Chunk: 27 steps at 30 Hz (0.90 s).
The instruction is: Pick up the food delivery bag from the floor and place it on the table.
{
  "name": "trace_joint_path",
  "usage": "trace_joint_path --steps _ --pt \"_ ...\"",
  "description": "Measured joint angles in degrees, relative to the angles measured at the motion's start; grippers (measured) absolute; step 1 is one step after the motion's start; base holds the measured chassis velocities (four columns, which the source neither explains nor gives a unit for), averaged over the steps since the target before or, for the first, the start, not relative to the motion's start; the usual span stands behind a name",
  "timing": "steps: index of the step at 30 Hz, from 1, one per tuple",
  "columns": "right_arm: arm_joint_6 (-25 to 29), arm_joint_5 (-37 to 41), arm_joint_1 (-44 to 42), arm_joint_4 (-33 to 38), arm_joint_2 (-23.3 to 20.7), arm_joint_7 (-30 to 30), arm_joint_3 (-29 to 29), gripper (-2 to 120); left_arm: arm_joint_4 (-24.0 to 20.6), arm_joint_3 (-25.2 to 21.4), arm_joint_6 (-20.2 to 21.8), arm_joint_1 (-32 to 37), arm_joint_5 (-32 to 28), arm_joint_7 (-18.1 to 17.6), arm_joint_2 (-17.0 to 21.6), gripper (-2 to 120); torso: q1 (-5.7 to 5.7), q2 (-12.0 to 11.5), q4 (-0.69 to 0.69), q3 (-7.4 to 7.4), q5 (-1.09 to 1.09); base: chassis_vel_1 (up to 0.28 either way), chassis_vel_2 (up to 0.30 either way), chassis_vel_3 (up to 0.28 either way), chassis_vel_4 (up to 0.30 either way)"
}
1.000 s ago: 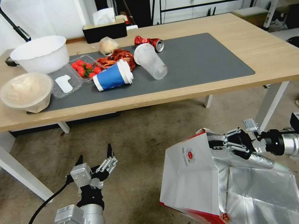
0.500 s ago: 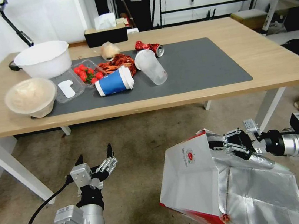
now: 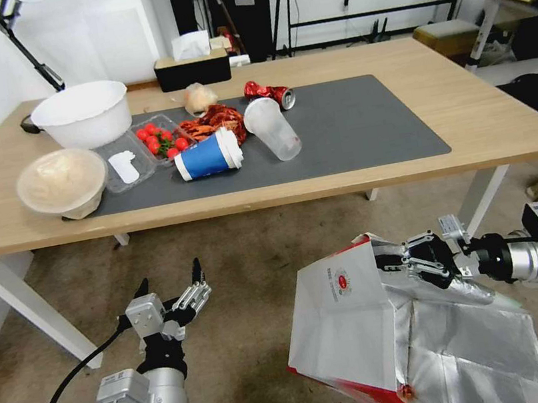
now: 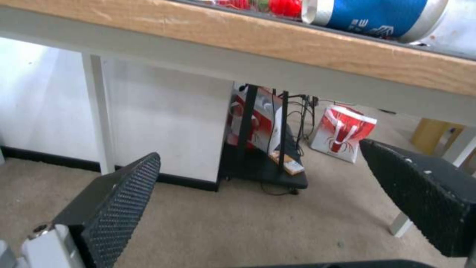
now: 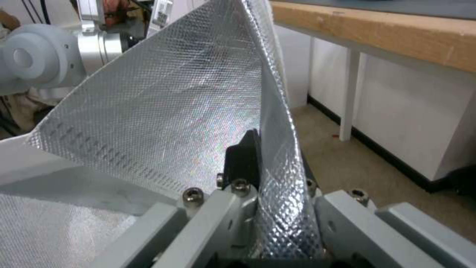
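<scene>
Right gripper (image 3: 396,262) clamped on the foil-lined rim of the food delivery bag (image 3: 346,314), fingers pinching a fold of the silver lining (image 5: 277,178) between them. Bag held tilted above the floor (image 3: 245,265) in front of the table's (image 3: 506,119) near edge, toward its right end; white face with the round red logo turned toward the head camera, red side panel at the bottom, open mouth gaping with crinkled foil. Left gripper (image 3: 169,285) hanging low over the carpet below the near edge, toward the left end, fingers (image 4: 124,193) spread wide apart, nothing between them.

On the tabletop, dark grey mat (image 3: 352,128) bare over its right half. Crowded at the mat's left end: blue paper cup (image 3: 207,157) on its side, clear plastic cup (image 3: 271,128) tipped over, crushed red can (image 3: 269,92), tomato tray (image 3: 158,136), two white bowls (image 3: 84,113). Black tissue box (image 3: 192,70) at the far edge.
</scene>
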Motion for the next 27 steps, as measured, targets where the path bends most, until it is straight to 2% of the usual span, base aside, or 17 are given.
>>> trace_joint_path --steps 27 --pt "0.12 -0.20 0.36 -0.32 -0.34 -0.05 -0.42 0 0.50 0.03 0.04 -0.44 0.26 0.02 -0.29 100 2.78 6.84 0.00 4.07 0.00 0.000 0.000 0.000 0.000"
